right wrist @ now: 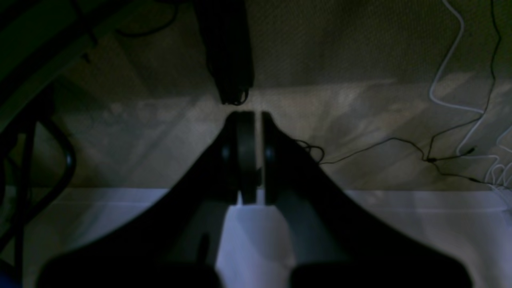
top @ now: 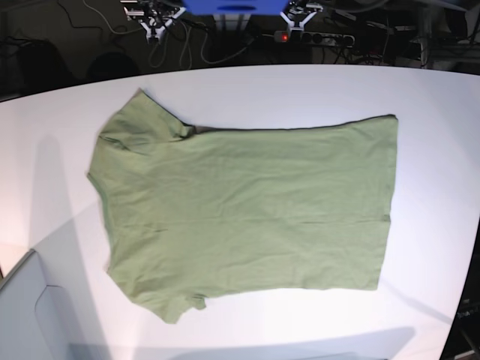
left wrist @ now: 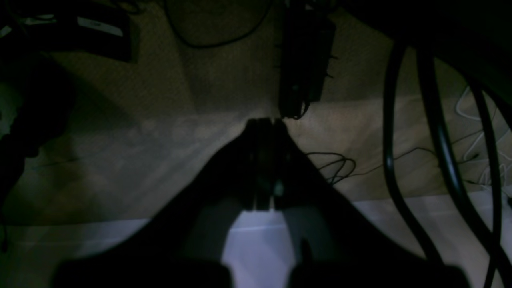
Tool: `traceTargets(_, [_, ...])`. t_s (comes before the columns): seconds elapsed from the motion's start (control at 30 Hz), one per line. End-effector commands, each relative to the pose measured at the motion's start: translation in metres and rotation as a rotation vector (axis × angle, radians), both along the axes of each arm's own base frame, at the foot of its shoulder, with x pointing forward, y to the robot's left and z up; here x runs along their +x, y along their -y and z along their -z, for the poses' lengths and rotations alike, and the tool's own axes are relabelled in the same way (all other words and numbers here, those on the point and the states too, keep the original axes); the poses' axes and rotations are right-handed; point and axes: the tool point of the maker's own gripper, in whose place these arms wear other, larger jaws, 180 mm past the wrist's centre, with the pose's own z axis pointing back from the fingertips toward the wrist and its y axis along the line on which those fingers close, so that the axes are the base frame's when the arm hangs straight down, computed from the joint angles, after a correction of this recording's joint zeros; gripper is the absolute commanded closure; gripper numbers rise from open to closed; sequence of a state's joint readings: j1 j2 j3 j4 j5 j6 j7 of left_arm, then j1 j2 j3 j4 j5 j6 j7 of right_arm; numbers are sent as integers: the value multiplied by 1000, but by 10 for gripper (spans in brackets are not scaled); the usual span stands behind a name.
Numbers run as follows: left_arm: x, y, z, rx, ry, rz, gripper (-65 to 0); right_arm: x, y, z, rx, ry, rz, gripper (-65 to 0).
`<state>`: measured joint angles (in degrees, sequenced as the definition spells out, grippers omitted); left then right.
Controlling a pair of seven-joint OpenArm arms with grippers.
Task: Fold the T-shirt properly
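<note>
Dark closed left hand (left wrist: 266, 122), T-shirt (top: 247, 206) unseen.

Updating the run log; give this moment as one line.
T-shirt: flat on table, unfolded | left gripper: shut, empty | right gripper: shut, empty

The T-shirt (top: 247, 210) lies spread on the table (top: 435, 97).
</note>
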<state>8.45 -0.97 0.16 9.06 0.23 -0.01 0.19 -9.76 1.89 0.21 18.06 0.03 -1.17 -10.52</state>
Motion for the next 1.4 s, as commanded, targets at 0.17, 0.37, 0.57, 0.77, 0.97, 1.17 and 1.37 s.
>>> traceTargets(0.17, [-6,-3,-1,8,-7,-1,0,-3,-2,-1,19,-1,-8,0])
traceTargets(0.37, [-8,-4,-1,9,-10,-6,0,-3,-2,-1,19,-1,-8,0])
traceTargets(0.57, [-8,-4,-1,9,-10,-6,0,-3,-2,-1,19,-1,-8,0])
traceTargets(0.77, [-9,-5,-1,11,-11,-7,0,-5,-2,-1,20,-6,-9,0])
traceTargets(0.97, [-18,-7,-4,14,-10,-7,0,-21,-3,-5,21,-10,-12,0])
traceTargets(1.17, [-28,-8,-16,14,50,3,0,-26,15,-22,-4,72,-36,0])
traceTargets(1.37, [-38,-15,-36,22,110,18,0,-35,36,-44,-31,133,-74,0])
